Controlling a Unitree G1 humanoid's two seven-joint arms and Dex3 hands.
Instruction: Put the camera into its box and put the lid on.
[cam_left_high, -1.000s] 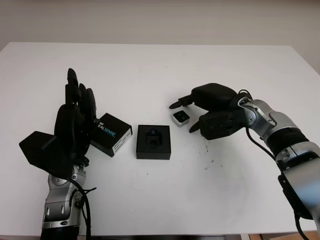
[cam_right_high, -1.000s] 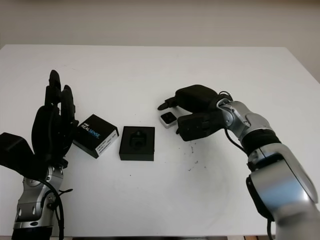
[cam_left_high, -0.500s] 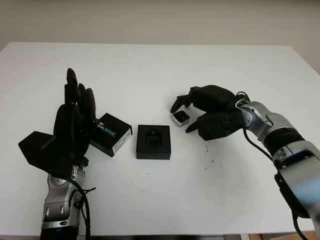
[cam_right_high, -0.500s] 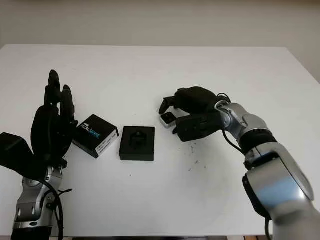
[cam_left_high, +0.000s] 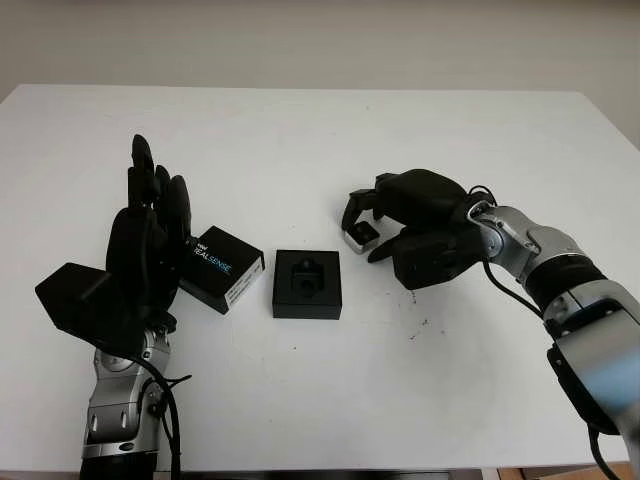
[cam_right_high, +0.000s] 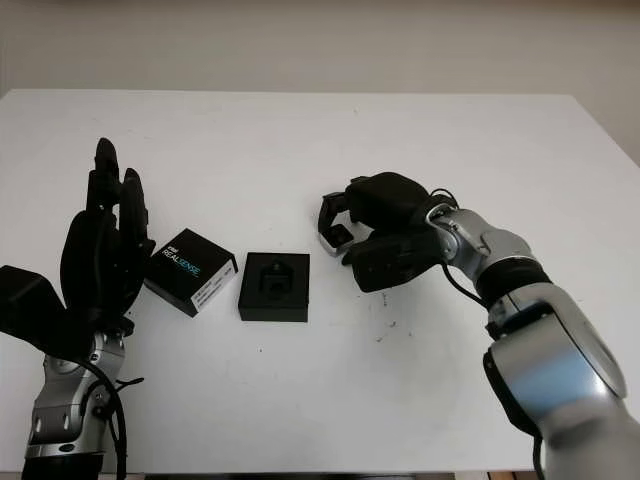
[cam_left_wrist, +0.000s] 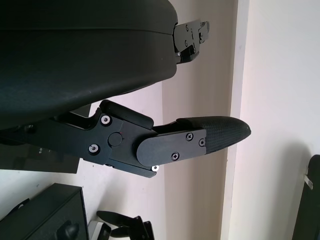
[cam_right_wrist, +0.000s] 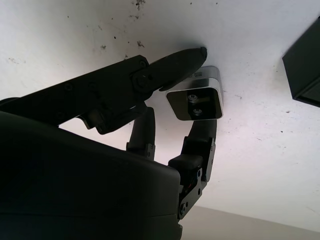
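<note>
1. In the left eye view you see the white surface (cam_left_high: 300, 400) with three things in a loose row. The small silver camera (cam_left_high: 360, 236) lies right of centre. The open black box (cam_left_high: 307, 284) sits just left of and nearer to you than the camera, apart from it. The black lid (cam_left_high: 222, 269), printed with white and blue lettering, lies tilted just left of the box.
2. In the same view your right hand (cam_left_high: 395, 222) reaches in from the right and curls over the camera: two fingers hook down on its far side and the thumb comes in on its near side. Your left hand (cam_left_high: 150, 240) stands upright at the left, open and holding nothing, beside the lid's left end.
3. In the right eye view the camera (cam_right_high: 338, 236) sits between the curled fingers (cam_right_high: 329, 212) and the thumb; you cannot tell from here whether it is off the surface.
4. In the left wrist view a finger (cam_left_wrist: 200, 141) of your left hand reaches out over the white surface, holding nothing; a corner of the box (cam_left_wrist: 45, 215) shows nearby.
5. In the right wrist view the fingers close narrowly on the camera (cam_right_wrist: 195, 102): the thumb (cam_right_wrist: 170, 67) is close to one side, a finger (cam_right_wrist: 202, 140) touches the opposite edge.
</note>
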